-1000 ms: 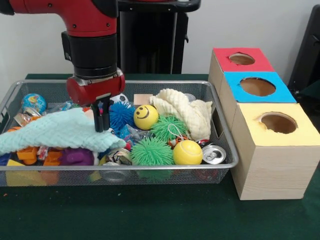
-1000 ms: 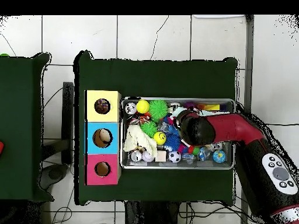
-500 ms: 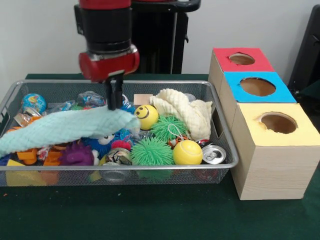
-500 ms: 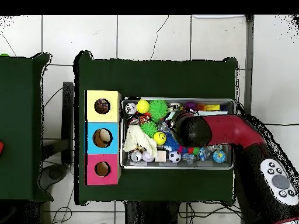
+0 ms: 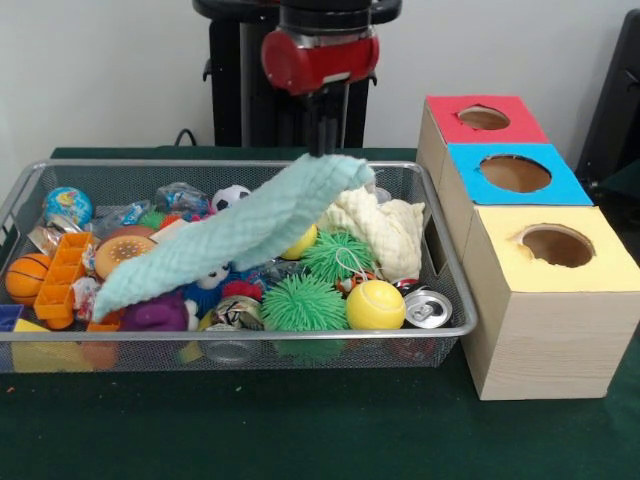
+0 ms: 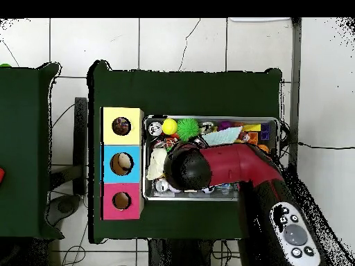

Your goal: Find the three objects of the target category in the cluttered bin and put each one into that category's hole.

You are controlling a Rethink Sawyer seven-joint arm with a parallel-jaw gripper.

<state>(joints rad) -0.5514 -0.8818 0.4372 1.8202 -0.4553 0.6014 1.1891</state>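
— Mint-green cloth (image 5: 235, 232) hangs pinched in the gripper (image 5: 322, 143), its tail trailing into the wire bin (image 5: 445, 262).

— Risk?

— I'd guess the tail drags toys out, or snags the bin's rim.

gripper (image 5: 322, 140) pinches light-blue cloth (image 5: 240, 232) – it trails over wire bin (image 5: 440, 270).
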